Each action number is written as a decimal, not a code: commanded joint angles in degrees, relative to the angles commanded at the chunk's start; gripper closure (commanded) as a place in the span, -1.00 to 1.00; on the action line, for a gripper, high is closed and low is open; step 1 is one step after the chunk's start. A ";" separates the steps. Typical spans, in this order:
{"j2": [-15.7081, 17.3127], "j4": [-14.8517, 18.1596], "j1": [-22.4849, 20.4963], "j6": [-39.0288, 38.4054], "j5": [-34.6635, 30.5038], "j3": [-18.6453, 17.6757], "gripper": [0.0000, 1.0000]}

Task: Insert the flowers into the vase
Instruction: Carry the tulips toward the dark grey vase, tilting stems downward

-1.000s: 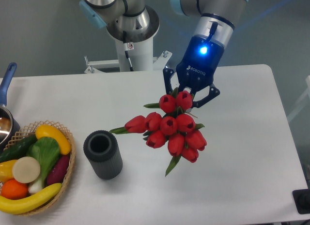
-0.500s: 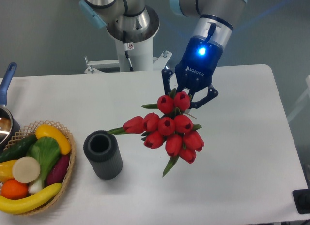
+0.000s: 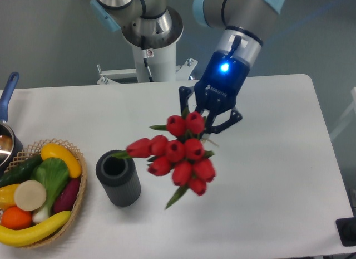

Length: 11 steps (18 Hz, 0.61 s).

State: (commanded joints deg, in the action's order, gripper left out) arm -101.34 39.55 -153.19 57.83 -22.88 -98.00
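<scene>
Above white table, flowers hang clamped beneath claw.

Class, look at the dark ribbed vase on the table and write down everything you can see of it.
The vase is a short, dark grey cylinder with fine vertical ribs and a matte look. It stands upright on the white table, its round mouth open and empty. The wicker basket sits just left of it. The flowers hang to its right, one leaf tip reaching over the rim; whether it touches is unclear.
</scene>
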 joint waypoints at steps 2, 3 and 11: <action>-0.09 -0.09 0.61 1.31 3.62 0.00 0.51; -0.35 -0.09 1.49 2.45 4.85 -0.09 0.51; -0.62 -0.09 6.76 6.33 12.24 -2.20 0.51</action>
State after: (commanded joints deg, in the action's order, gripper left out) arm -101.95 39.46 -146.43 64.16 -10.64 -100.20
